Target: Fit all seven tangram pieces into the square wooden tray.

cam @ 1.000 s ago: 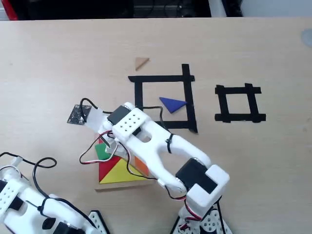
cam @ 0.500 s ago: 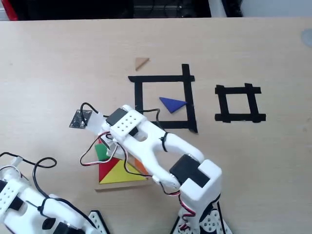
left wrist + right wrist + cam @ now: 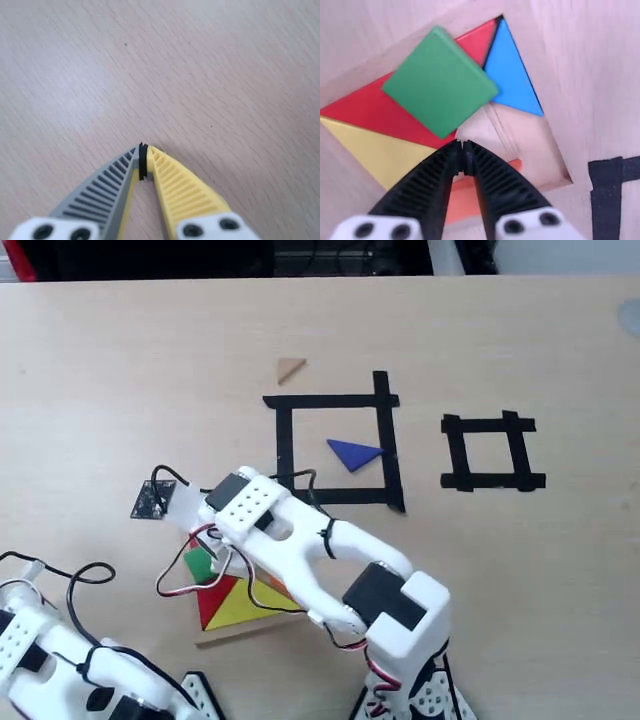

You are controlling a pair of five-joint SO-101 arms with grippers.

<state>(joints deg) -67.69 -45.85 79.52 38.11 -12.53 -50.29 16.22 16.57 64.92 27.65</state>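
Observation:
The square wooden tray (image 3: pixel 522 142) holds a red triangle (image 3: pixel 365 107), a yellow triangle (image 3: pixel 367 152), a light blue triangle (image 3: pixel 512 75) and an orange piece (image 3: pixel 465 200). A green square (image 3: pixel 440 82) lies askew over the red triangle. My right gripper (image 3: pixel 463 146) is shut with nothing in it, its tips just off the green square's corner. In the high view the right arm (image 3: pixel 290 540) covers much of the tray (image 3: pixel 250 628). A dark blue triangle (image 3: pixel 353 453) lies inside a taped square (image 3: pixel 282 440). A tan triangle (image 3: pixel 290 368) lies beyond it. My left gripper (image 3: pixel 143 152) is shut over bare table.
A second, smaller taped square (image 3: pixel 492 452) lies to the right. The left arm (image 3: pixel 50 660) is folded at the near left corner. Loose wires (image 3: pixel 185 570) hang from the right wrist near the tray.
The right arm has swung toward the near left. The green square has shifted with it, and the tray has turned slightly on the table. The left arm has stayed still.

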